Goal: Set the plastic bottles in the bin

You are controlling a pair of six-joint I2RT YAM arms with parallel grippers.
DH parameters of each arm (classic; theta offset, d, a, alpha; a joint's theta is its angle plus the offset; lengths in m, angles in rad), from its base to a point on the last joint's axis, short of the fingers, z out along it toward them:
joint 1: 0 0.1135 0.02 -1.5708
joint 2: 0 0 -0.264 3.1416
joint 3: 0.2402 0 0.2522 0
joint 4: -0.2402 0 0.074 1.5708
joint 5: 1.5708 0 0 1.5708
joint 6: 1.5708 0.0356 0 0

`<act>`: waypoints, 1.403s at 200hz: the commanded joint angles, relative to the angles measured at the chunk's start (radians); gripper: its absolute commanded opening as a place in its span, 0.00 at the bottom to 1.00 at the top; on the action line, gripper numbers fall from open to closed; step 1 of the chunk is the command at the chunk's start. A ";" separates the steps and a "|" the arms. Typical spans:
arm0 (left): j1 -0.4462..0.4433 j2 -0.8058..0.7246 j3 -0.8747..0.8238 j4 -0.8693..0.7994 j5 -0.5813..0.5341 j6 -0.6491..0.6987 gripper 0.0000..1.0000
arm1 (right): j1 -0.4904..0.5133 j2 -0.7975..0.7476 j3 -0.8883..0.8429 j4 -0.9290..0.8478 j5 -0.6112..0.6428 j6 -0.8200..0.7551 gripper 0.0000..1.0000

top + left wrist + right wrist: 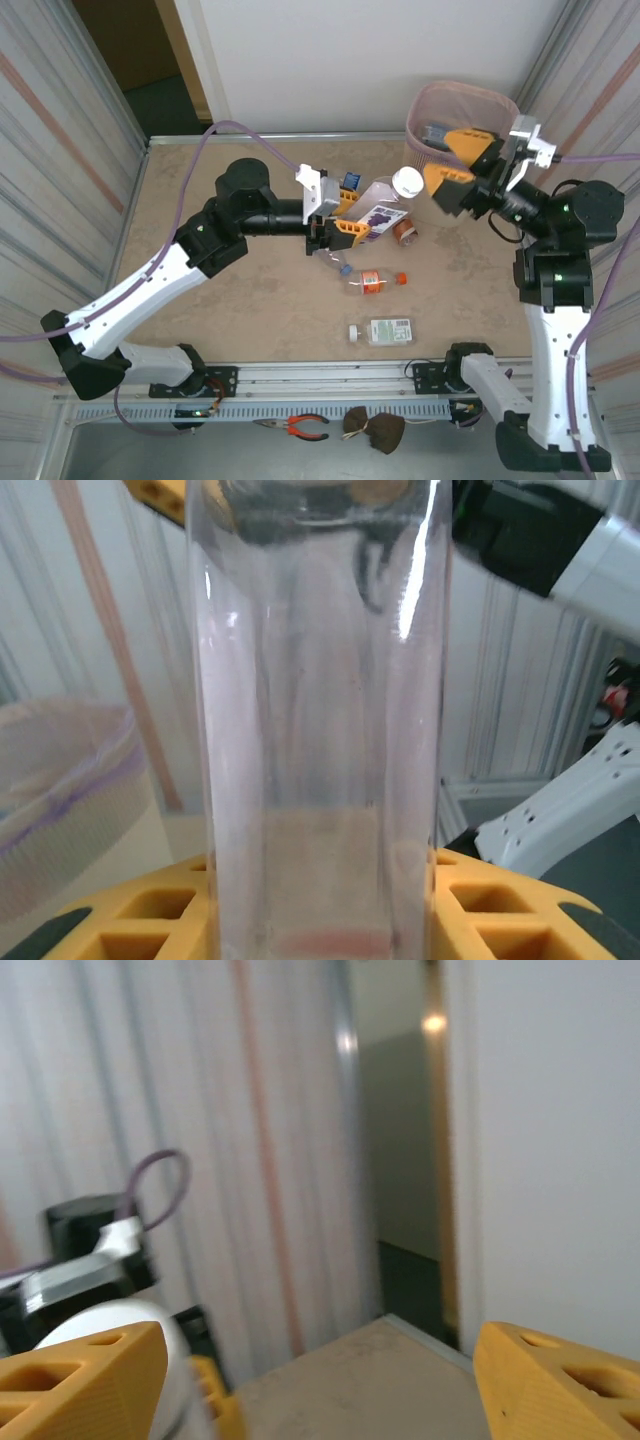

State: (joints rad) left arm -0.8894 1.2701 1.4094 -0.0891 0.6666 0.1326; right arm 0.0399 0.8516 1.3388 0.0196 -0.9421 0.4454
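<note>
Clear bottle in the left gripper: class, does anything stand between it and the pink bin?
Yes. The right gripper, jaws open, hangs at the near rim of the bin, just beyond the white cap of the clear bottle. That puts it on the path from the left gripper to the bin. Nothing else visible blocks the way.

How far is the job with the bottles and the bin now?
Done: the bin seems to hold something blue already. In hand: the left fingers grip a clear bottle. Left: at least four loose bottles lie on the table.
</note>
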 commanded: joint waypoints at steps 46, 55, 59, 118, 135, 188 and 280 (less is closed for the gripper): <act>0.004 -0.028 -0.006 0.255 0.086 -0.101 0.25 | 0.207 -0.016 0.039 -0.070 -0.043 -0.168 0.83; 0.005 -0.031 -0.009 0.266 0.086 -0.105 0.25 | 0.210 -0.026 0.045 -0.099 -0.009 -0.191 0.83; 0.005 -0.032 -0.010 0.269 0.089 -0.104 0.25 | 0.210 -0.029 0.046 -0.102 -0.008 -0.196 0.84; 0.005 -0.020 0.007 0.301 0.147 -0.116 0.25 | 0.279 0.025 0.071 -0.090 -0.128 -0.157 0.73; 0.004 -0.014 0.009 0.307 0.143 -0.119 0.25 | 0.303 0.031 0.075 -0.095 -0.124 -0.174 0.68; 0.005 0.005 0.017 0.307 0.139 -0.126 0.26 | 0.332 0.047 0.089 -0.141 -0.115 -0.217 0.56; 0.006 -0.023 -0.008 0.289 0.066 -0.113 0.50 | 0.335 0.044 0.109 -0.197 -0.053 -0.279 0.33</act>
State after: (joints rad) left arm -0.8894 1.2789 1.3983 0.1799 0.7795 0.0025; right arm 0.3672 0.9028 1.4086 -0.1406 -1.0401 0.1986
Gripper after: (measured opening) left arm 0.467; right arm 0.390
